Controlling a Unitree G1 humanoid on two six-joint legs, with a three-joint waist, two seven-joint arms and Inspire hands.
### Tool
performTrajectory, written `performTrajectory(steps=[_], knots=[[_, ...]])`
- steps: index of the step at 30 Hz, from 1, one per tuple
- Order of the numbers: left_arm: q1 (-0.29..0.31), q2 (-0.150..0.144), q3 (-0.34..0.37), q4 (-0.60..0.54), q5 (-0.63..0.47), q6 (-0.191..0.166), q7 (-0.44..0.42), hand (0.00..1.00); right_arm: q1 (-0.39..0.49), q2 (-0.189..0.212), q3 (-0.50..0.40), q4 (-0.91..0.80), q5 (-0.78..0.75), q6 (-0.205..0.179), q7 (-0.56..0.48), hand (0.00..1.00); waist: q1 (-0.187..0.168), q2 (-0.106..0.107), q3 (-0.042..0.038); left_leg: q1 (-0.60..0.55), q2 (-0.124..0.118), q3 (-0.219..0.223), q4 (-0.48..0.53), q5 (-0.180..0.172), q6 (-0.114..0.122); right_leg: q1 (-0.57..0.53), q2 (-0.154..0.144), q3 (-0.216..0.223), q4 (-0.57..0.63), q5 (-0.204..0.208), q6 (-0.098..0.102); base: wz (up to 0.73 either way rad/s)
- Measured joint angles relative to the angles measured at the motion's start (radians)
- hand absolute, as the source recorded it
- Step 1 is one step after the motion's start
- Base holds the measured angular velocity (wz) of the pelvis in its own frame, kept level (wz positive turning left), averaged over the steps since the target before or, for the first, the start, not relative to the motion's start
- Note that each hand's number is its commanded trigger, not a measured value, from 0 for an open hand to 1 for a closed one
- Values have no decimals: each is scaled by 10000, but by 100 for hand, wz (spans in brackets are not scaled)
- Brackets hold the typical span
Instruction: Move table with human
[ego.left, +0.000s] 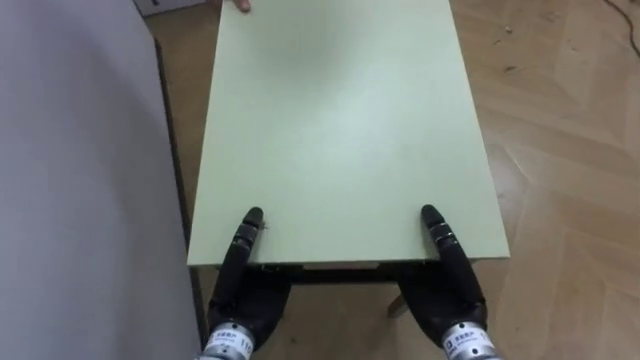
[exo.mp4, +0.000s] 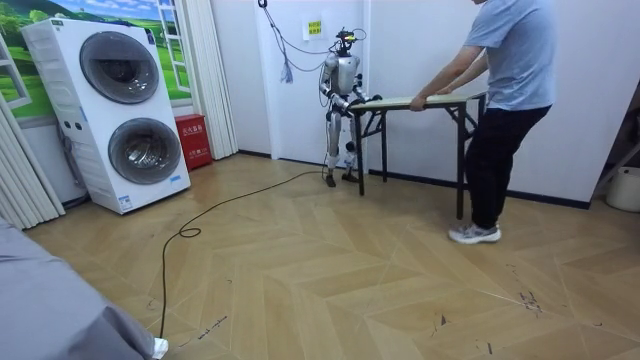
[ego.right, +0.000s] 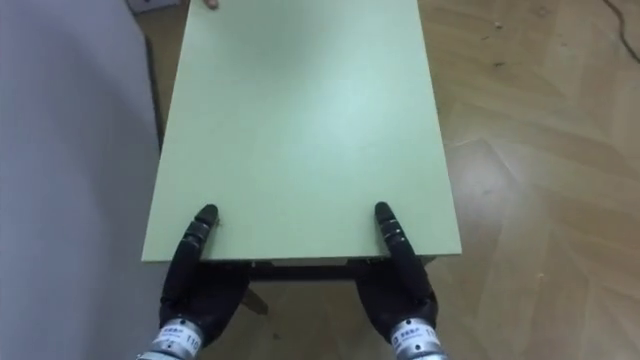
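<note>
Left hand (ego.left: 245, 295): left eye view, bottom edge, at the near short end of the table (ego.left: 340, 130). The thumb lies straight on the green top and the rest of the hand goes under the edge, so the grip cannot be told.
Right hand (ego.left: 450, 295): same pose on the same edge, well apart from the left hand and nearer the right corner. The thumb lies flat on top; the grip cannot be told.
Table top: pale green, running straight away from both hands. A dark frame shows under the near edge between them.
Person's hand (ego.left: 238, 4): a fingertip on the far end, ahead of the left hand.
Wall (ego.left: 80, 180): grey, just left of the left hand, close along the table's long side.
Floor (ego.left: 570, 150): wood herringbone, right of the right hand.
Right eye view: same layout, both thumbs on the near edge.
Room view, robot: stands upright by the far wall at the table's end on the room view's left, arms out to that edge.
Person (exo.mp4: 510, 100): stands at the end opposite the robot's hands, leaning forward, both hands on the top.
Washers (exo.mp4: 120, 110): two white machines stacked, well apart from the hands, at the room view's left.
</note>
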Motion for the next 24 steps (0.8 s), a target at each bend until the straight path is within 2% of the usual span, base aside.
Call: performTrajectory(steps=[2,3,4,5,6,7,11,13,16,18,24], knots=[[13,36,-71,0,17,-7,6,100,91,-19,-5,0,6,-8,1,100,-100,8,1,7,-128,-423,18,47,90,-166,-24,653,441,-74,118,60],[13,49,-163,-3,19,-84,6,100,144,18,12,3,13,-1,-14,100,-129,2,-1,-20,-152,-774,63,51,109,-280,61,1272,515,-214,249,60],[13,85,-163,-3,16,-231,2,100,150,129,62,-3,-41,-2,-19,100,-239,-6,-1,-157,-251,-1099,130,78,118,-280,272,1887,-265,-241,217,68],[20,87,-197,0,16,-267,-1,100,156,136,60,-2,-63,-11,-21,100,-314,3,6,-199,-303,-1265,164,116,125,-286,345,2032,-398,16,252,81],[82,66,-233,-1,15,-305,25,100,178,119,94,-7,-52,-11,-74,100,-442,-16,-14,-180,-442,-1445,72,223,126,-176,303,1887,-425,47,167,70],[114,68,-210,-1,15,-365,49,100,163,113,109,-5,-38,-13,-122,100,-410,-24,-9,-187,-480,-1502,53,258,123,-91,302,1727,-409,56,161,52],[273,46,-202,-1,14,-408,94,100,153,37,225,-5,-33,-13,-245,100,-83,-219,-7,-188,-492,-1608,51,265,114,74,330,1660,-449,61,157,13],[272,40,-218,-2,14,-432,151,100,109,34,270,-5,-21,-13,-366,100,32,-332,-7,-205,-527,-1666,52,264,117,98,326,1784,-465,63,153,15],[260,50,-240,-3,8,-688,280,100,60,79,491,-2,-27,-130,-591,100,55,-511,1,-207,-657,-1905,61,250,145,266,327,2086,-643,64,154,26],[260,-2,-234,-2,11,-764,318,100,36,108,514,-2,-29,-128,-655,100,52,-517,4,-190,-713,-1958,89,222,188,346,328,2292,-684,64,153,20],[213,65,-212,-2,89,-769,472,100,38,146,538,-1,22,-83,-784,100,-10,-516,5,-175,-834,-2069,107,167,271,497,283,2320,-772,65,155,14]])
